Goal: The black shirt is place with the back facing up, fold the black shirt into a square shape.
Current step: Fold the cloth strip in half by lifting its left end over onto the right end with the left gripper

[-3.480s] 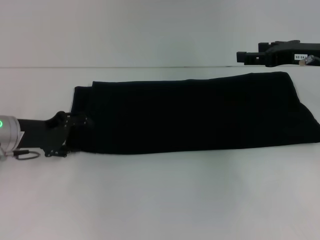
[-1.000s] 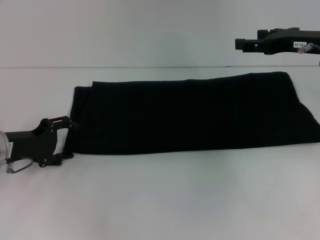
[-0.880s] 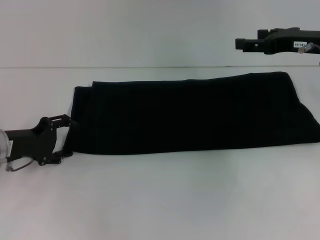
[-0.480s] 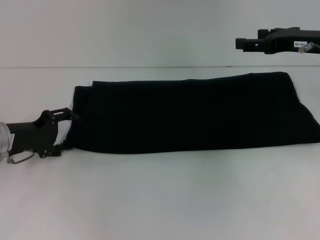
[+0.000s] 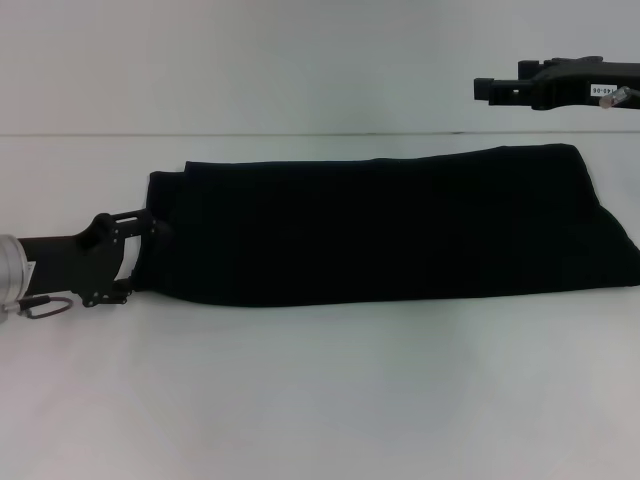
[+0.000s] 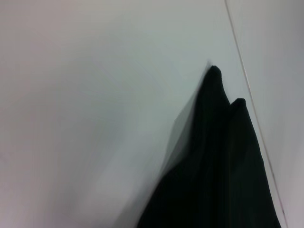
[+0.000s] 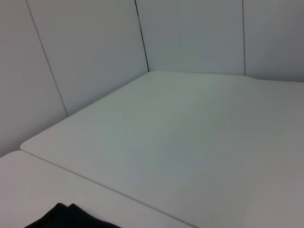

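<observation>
Shirt: the black shirt [image 5: 390,225] lies folded into a long band across the white counter [image 5: 320,400].
Left tool: the left tool [image 5: 140,255] sits at the shirt's left end, fingers spread around the edge.
Right tool: the right tool [image 5: 485,88] hovers above the far right; its fingers are open.

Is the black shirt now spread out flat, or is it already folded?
Folded, but not yet square: the black shirt lies as one long band across the table, no sleeves sticking out, layered edges at its left end.
</observation>
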You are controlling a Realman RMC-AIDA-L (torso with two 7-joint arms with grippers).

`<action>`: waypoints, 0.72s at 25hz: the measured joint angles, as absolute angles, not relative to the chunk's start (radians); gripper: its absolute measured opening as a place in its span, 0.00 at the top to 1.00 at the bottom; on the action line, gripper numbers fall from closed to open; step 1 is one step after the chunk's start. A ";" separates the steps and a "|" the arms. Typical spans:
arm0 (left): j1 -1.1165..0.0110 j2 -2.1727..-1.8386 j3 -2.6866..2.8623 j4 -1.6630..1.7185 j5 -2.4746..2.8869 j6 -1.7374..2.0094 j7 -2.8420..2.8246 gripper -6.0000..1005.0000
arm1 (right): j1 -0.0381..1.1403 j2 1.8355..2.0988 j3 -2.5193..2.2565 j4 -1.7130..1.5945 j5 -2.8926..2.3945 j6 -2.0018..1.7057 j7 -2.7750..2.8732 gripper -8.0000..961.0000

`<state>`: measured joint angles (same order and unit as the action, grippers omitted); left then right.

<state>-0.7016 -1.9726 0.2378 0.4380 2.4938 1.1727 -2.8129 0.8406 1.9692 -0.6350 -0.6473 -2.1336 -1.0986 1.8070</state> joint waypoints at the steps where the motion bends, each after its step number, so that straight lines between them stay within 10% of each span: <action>1: -0.701 -1.972 0.238 0.438 2.494 1.175 -2.804 0.16 | 0.841 1.969 -0.635 -0.647 -2.134 -1.099 1.807 0.08; 11: -0.694 -1.971 0.248 0.440 2.498 1.184 -2.748 0.16 | 0.845 1.970 -0.637 -0.647 -2.134 -1.098 1.807 0.08; 18: -0.684 -1.976 0.259 0.438 2.501 1.189 -2.723 0.36 | 0.847 1.971 -0.640 -0.647 -2.134 -1.098 1.807 0.08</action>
<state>-0.6837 -1.9758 0.2590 0.4384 2.5006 1.1887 -2.7232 0.8466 1.9708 -0.6400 -0.6473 -2.1338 -1.0982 1.8070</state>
